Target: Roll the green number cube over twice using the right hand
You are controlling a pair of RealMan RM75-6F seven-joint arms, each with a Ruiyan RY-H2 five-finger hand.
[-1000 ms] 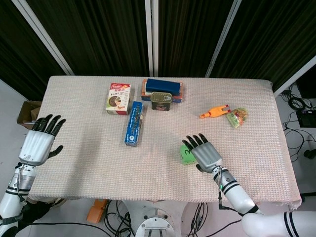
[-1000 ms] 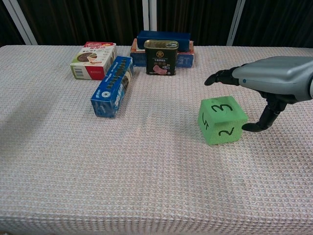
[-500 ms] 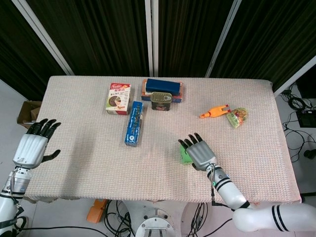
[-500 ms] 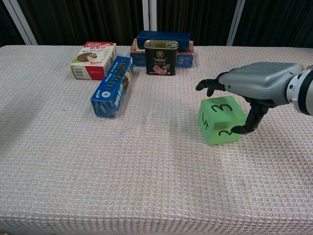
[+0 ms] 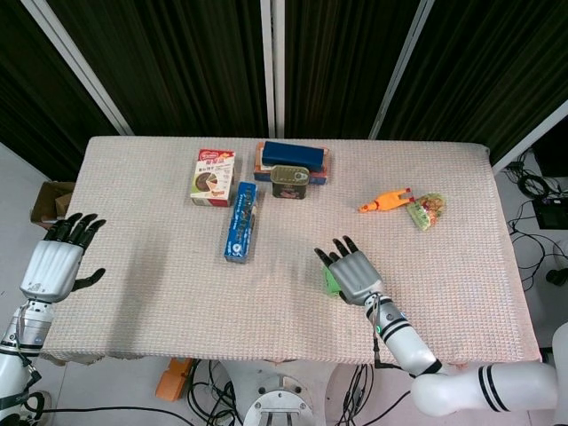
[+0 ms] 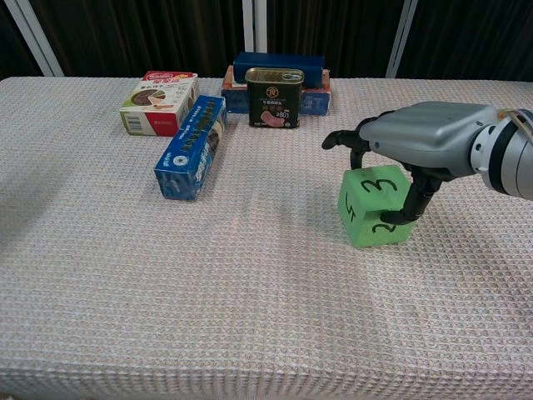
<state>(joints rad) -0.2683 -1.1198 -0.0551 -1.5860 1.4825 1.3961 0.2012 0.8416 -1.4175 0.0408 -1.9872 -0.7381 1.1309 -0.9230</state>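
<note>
Green number cube (image 6: 375,206) looks light, soft foam w/ grippy faces; right hand (image 6: 416,142) spread over top, thumb on front face—prob. best tipped by its top edge.

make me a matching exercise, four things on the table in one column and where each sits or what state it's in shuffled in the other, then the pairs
Things:
1. green number cube
2. rubber chicken toy
3. left hand
4. luncheon meat can

Places or states:
A. upright in front of the dark blue box
B. under the right hand, thumb on its front face
C. beside the snack packet, right side of the table
D. open, off the table's left edge

Pairs: 1-B, 2-C, 3-D, 4-A
</note>
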